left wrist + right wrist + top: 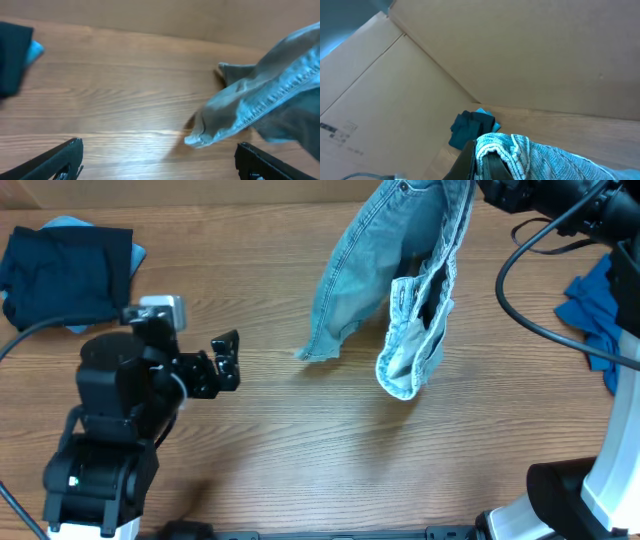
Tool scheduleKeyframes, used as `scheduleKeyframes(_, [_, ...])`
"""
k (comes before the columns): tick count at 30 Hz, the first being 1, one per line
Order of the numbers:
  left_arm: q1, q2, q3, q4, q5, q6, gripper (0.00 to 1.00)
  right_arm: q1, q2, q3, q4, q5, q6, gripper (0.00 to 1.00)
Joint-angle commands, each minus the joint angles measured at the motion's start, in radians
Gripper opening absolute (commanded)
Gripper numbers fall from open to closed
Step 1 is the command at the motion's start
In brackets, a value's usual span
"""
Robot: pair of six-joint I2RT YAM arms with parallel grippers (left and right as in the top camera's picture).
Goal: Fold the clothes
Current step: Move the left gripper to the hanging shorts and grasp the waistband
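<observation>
Pale blue denim shorts [400,290] hang from the top right of the overhead view, their lower end dangling above the wooden table. My right gripper [487,160] is shut on a fold of the denim [540,160] and holds it up; in the overhead view its jaws lie beyond the top edge. My left gripper [227,358] is open and empty, well above the table left of the shorts. In the left wrist view the open fingers [160,162] frame bare table, with the shorts' hanging hem [250,110] just ahead to the right. A dark navy garment [65,272] lies at the far left.
A royal-blue garment [600,315] lies at the right edge beside the right arm. A black cable [530,280] loops over the table's right side. Cardboard walls [520,55] stand behind the table.
</observation>
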State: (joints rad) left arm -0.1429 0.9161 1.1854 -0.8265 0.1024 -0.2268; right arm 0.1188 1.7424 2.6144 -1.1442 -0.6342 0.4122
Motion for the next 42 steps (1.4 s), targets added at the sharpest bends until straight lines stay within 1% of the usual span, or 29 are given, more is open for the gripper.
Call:
scheduleKeyframes(1, [-0.177,0.042,0.147,-0.05,-0.166,0.04,1.0,0.023,0.025,0.035,0.03,0.043,0.057,0.04])
scheduleKeyframes(7, [-0.495,0.119,0.288,-0.129,-0.469,0.041,1.0,0.044,0.063,0.035,0.038,0.058,0.06,0.04])
scheduleKeyframes(9, [-0.579,0.153,0.319,-0.127,-0.472,0.068,1.0,0.045,0.066,0.035,0.038,0.058,0.06,0.04])
scheduleKeyframes(10, [-0.621,0.166,0.322,-0.1,-0.451,0.061,1.0,0.045,0.066,0.035,0.038,0.058,0.059,0.04])
scheduleKeyframes(12, [-0.666,0.179,0.322,-0.073,-0.426,0.063,1.0,0.045,0.066,0.035,0.038,0.058,0.056,0.04])
scheduleKeyframes(14, [-0.678,0.198,0.322,-0.023,-0.422,0.047,1.0,0.045,0.066,0.035,0.034,0.058,0.055,0.04])
scheduleKeyframes(15, [-0.678,0.211,0.322,-0.013,-0.418,-0.002,1.0,0.045,0.066,0.035,0.034,0.058,0.052,0.04])
scheduleKeyframes(20, [-0.679,0.313,0.322,-0.038,-0.381,-0.112,1.0,0.045,0.066,0.036,0.035,0.056,0.053,0.04])
scheduleKeyframes(23, [-0.679,0.387,0.322,-0.042,-0.314,-0.13,1.0,0.045,0.066,0.036,0.036,0.053,0.053,0.04])
scheduleKeyframes(25, [-0.679,0.418,0.323,-0.032,-0.288,-0.167,1.0,0.045,0.066,0.036,0.041,0.053,0.053,0.04])
scheduleKeyframes(32, [-0.684,0.43,0.323,-0.021,-0.254,-0.206,1.0,0.045,0.066,0.036,0.086,0.015,0.057,0.04])
scheduleKeyframes(35, [-0.7,0.43,0.323,-0.021,-0.242,-0.235,1.0,0.045,0.066,0.036,0.098,0.013,0.06,0.04])
scheduleKeyframes(38, [-0.725,0.43,0.327,-0.021,-0.2,-0.269,1.0,0.045,0.066,0.036,0.103,0.02,0.06,0.04])
scheduleKeyframes(42, [-0.759,0.43,0.356,-0.025,-0.203,-0.271,1.0,0.045,0.066,0.036,0.103,0.032,0.06,0.04])
